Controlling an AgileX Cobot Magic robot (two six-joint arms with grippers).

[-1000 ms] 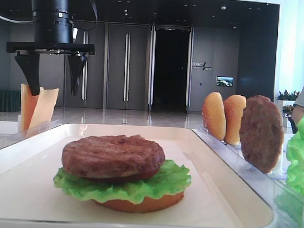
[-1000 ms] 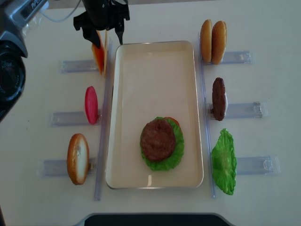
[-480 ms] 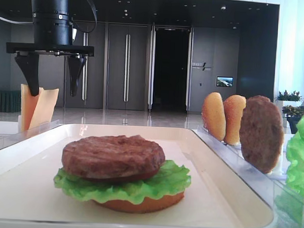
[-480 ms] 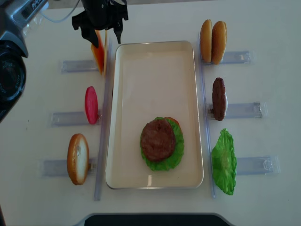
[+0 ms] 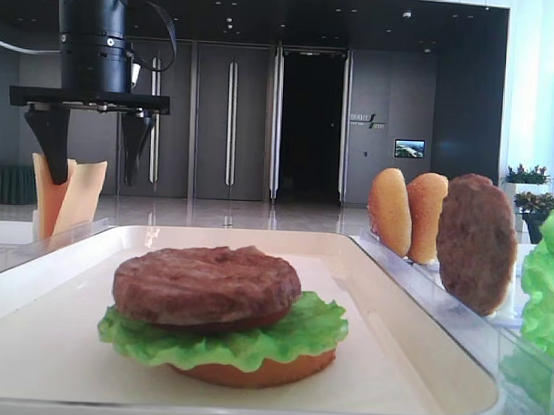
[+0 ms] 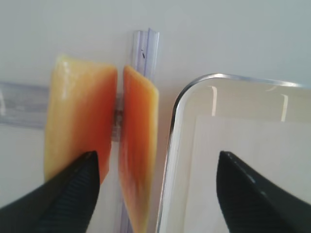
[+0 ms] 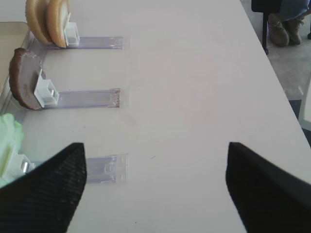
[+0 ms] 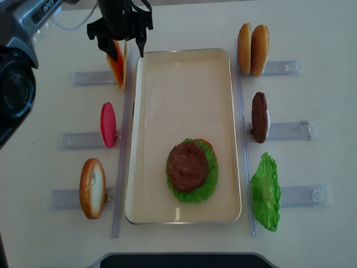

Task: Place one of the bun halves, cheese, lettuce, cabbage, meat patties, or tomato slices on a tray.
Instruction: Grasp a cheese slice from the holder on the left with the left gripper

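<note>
Since the earlier frame the left gripper (image 5: 95, 146) has come a little lower over the thin yellow-orange cheese slices (image 5: 66, 196), its jaws wide apart. In the overhead view the cream-white rectangular tray (image 8: 184, 89) carries a dark brown round meat patty (image 8: 187, 165) on frilly green lettuce (image 8: 210, 173). The left wrist view shows the slices upright in their clear holder, ungrasped. The right gripper (image 7: 155, 189) stands with its jaws apart above the white surface (image 7: 194, 73).

bottom bun (image 5: 253, 371) mostly hidden under lettuce (image 5: 222, 338)
</note>
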